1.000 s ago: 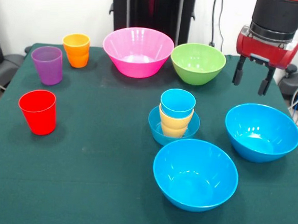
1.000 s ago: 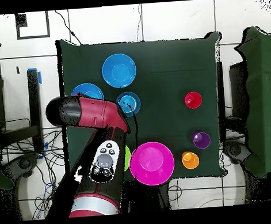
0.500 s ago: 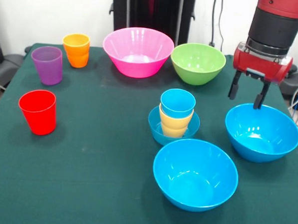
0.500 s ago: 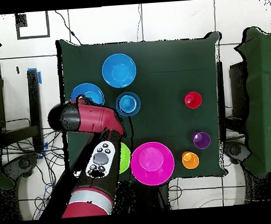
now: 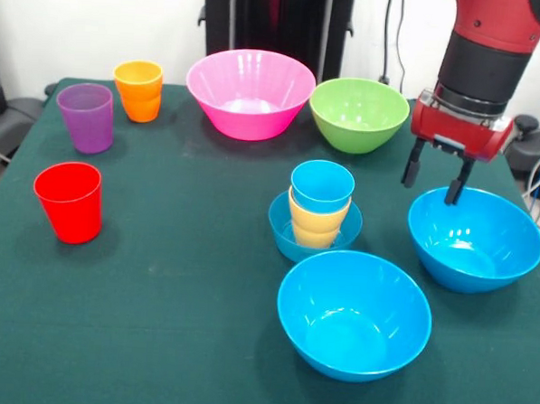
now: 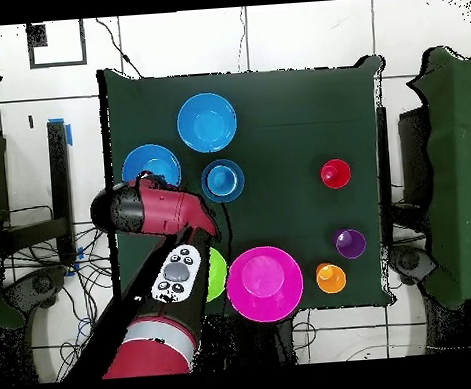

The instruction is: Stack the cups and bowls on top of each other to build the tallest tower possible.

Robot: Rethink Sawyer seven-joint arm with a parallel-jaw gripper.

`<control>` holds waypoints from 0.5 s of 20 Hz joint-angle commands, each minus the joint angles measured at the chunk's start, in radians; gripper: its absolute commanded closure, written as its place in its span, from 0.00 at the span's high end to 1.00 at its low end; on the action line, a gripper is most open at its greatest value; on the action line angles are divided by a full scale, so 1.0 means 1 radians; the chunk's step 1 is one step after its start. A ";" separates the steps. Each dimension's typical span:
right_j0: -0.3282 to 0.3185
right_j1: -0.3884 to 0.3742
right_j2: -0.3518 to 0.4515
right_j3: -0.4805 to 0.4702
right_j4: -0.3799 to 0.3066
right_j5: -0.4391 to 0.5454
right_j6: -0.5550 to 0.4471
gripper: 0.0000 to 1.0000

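Observation:
The tower (image 5: 317, 214) is a small blue bowl (image 5: 283, 234) holding a yellow-orange cup (image 5: 317, 225) with a light blue cup (image 5: 322, 185) nested on top; it also shows in the overhead view (image 6: 223, 180). My gripper (image 5: 430, 180) is open and empty, just above the far left rim of a large blue bowl (image 5: 475, 238). A second large blue bowl (image 5: 354, 313) sits near the front. The pink bowl (image 5: 250, 92) and green bowl (image 5: 358, 113) stand at the back. The red cup (image 5: 68, 201), purple cup (image 5: 86, 117) and orange cup (image 5: 138, 90) stand at the left.
The dark green table (image 5: 175, 278) ends close behind the pink and green bowls. The black pedestal (image 5: 275, 21) stands behind them. In the overhead view the red arm (image 6: 165, 278) crosses above the green bowl (image 6: 217, 276).
My gripper has come down and moved left, from beside the green bowl to just over the far left rim of the right blue bowl. Nothing on the table has moved.

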 commanded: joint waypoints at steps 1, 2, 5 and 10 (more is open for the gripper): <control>0.013 0.095 0.122 0.024 0.017 -0.006 0.173 1.00; 0.008 0.100 0.133 0.028 0.018 -0.020 0.173 1.00; -0.002 0.113 0.151 0.029 0.020 -0.046 0.169 1.00; -0.036 0.110 0.199 0.046 0.017 -0.088 0.157 1.00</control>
